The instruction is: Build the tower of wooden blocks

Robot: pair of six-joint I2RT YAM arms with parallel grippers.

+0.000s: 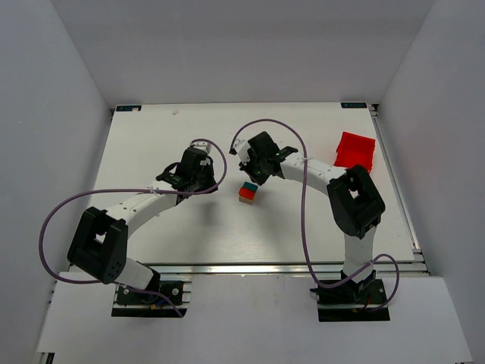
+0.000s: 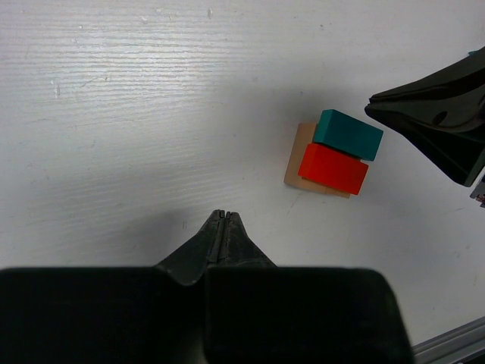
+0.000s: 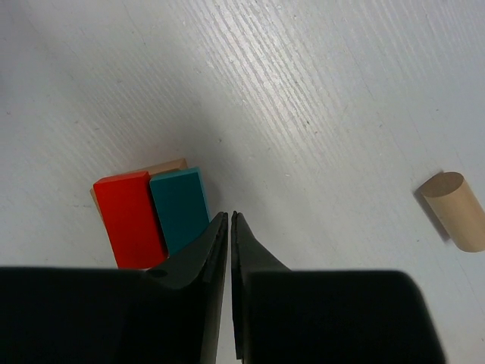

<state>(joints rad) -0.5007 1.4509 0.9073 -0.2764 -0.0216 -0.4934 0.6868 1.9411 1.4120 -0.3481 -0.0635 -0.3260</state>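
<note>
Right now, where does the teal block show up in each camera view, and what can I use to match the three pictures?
Top external: the teal block sits near the middle of the picture.
Left wrist: right of centre, in the upper half.
Right wrist: left of centre, a little below the middle.
Shared landmark: the red block lying right against it in all three views.

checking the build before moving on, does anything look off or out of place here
A tan wooden cylinder lies on its side on the table, apart from the wood block tower. The tower itself looks intact.
</note>
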